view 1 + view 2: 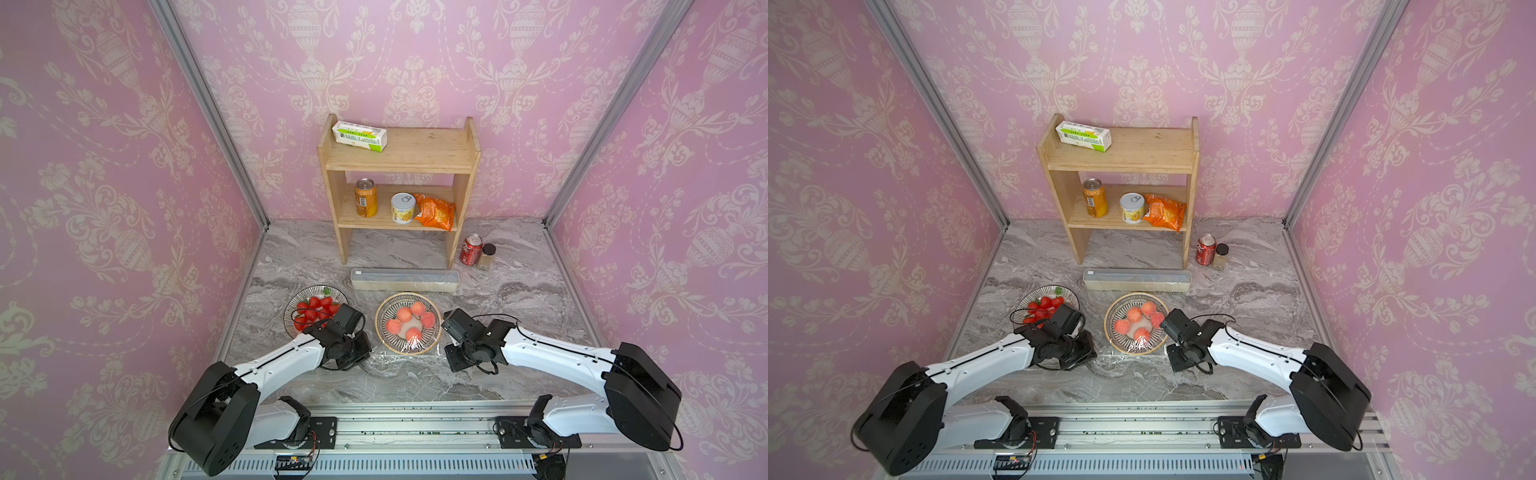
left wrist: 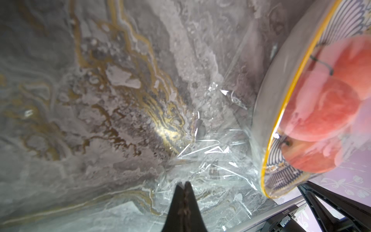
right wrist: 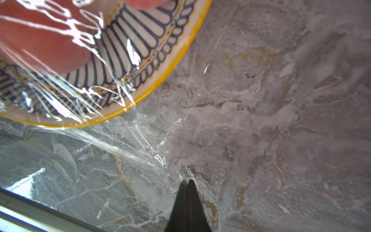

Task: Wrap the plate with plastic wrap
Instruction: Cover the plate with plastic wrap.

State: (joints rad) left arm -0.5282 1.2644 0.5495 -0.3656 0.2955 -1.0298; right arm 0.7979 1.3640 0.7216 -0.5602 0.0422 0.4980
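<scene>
Gold-rimmed plate [image 1: 384, 338] sits mid-table, nearer the front edge. The plastic wrap [image 3: 124, 144] drapes its front rim, spilling onto the table [image 1: 519, 299]. Jaws of left gripper [image 2: 185, 183] and right gripper [image 3: 187, 181] pressed together, each apparently pinching a film corner, likely to pull it taut. In both top views the jaws are hidden; film's reach across the plate unclear.

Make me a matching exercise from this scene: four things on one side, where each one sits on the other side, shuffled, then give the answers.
Things
1. white-and-green carton
2. red can
3. peaches
4. orange snack bag

Places
A. lower shelf
B. on the yellow-rimmed plate, under plastic wrap
C. top shelf
D. tabletop, beside the spice jar

Pairs: 1-C, 2-D, 3-B, 4-A
</scene>
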